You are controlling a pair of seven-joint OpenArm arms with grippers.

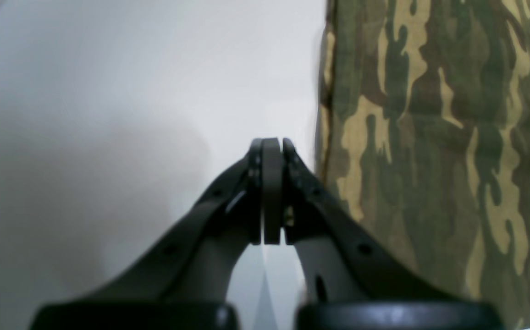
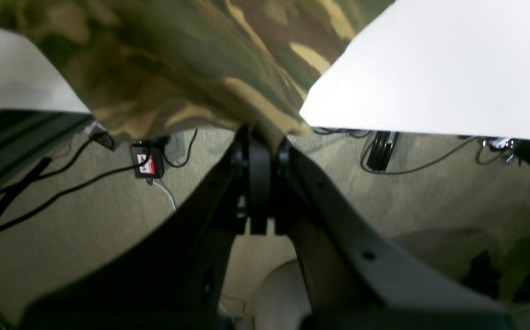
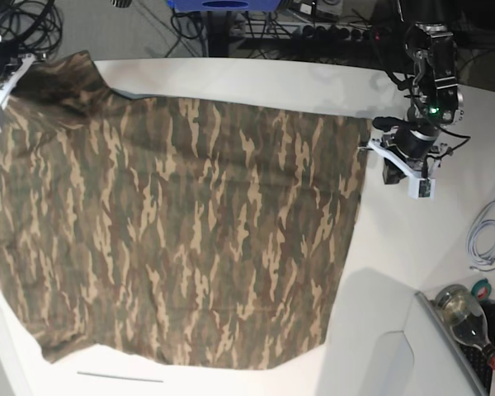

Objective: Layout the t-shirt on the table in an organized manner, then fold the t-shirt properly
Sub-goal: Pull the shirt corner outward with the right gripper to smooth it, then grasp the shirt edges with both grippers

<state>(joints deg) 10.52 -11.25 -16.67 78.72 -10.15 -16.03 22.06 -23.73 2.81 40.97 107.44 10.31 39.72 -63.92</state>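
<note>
The camouflage t-shirt (image 3: 181,231) lies spread almost flat across the white table (image 3: 412,272), covering most of its width in the base view. The left claw (image 1: 272,144) is closed on nothing and hangs above bare table just beside the shirt's edge, apart from the cloth. The right claw (image 2: 259,137) is closed on a tan-edged fold of the t-shirt (image 2: 178,68) at the table's edge, where the cloth hangs over the side above a carpeted floor (image 2: 430,206) with black cables (image 2: 63,190). A coiled white cable (image 3: 487,235) and a bottle (image 3: 466,318) lie well apart from the shirt.
</note>
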